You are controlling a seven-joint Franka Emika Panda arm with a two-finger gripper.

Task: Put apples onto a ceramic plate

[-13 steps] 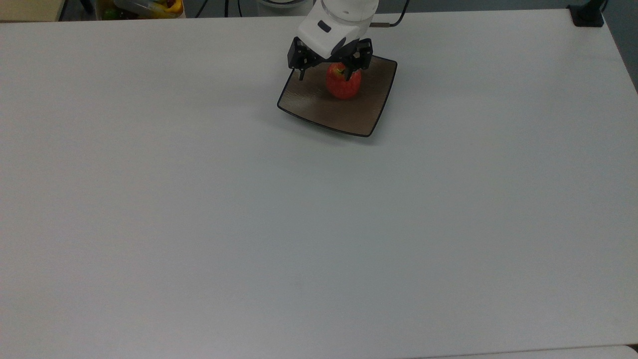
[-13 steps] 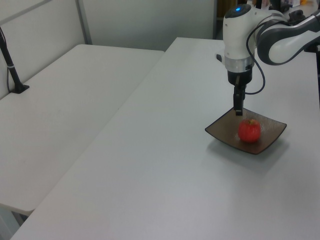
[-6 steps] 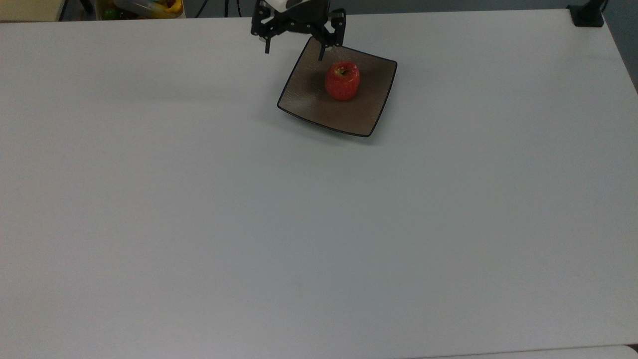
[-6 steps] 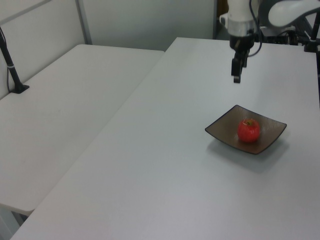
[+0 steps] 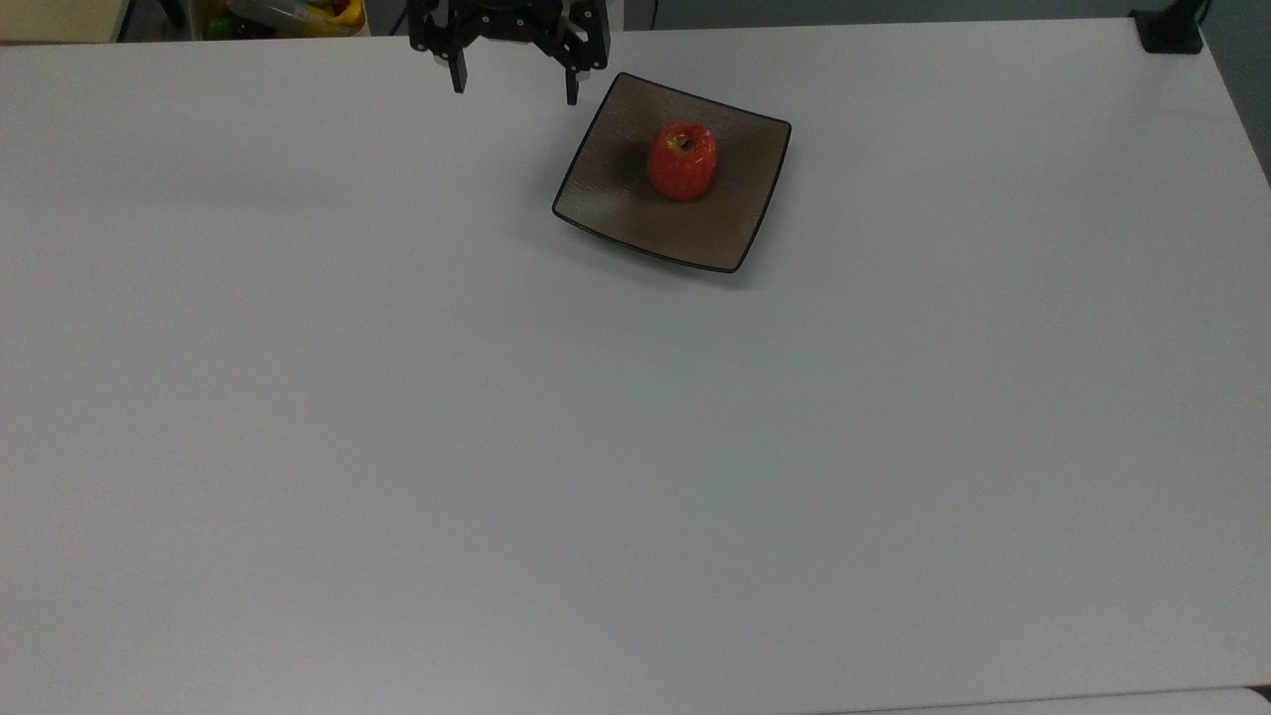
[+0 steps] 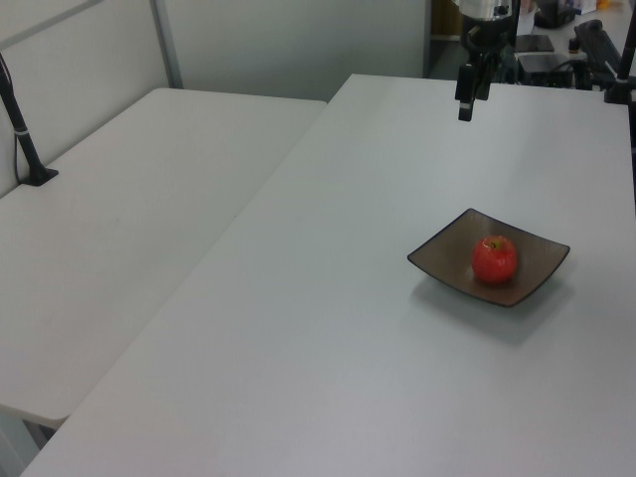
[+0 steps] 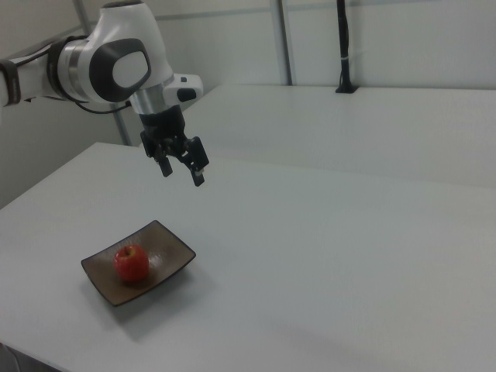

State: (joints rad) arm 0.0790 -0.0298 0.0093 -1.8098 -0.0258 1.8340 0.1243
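Top view, left to right: gripper [image 5: 513, 84] raised above the table [image 5: 496, 447], fingers spread wide, holding nothing; then the ceramic plate [image 5: 635, 204] with the apple [image 5: 682, 161] sitting near its middle (well apart from gripper).

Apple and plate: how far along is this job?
Done, by the look of it: the apple sits upright on the plate, near its middle. Nothing is in hand: the gripper hangs above the table with its jaws open and empty, off the plate's corner on the top view's left. Nothing looks left.
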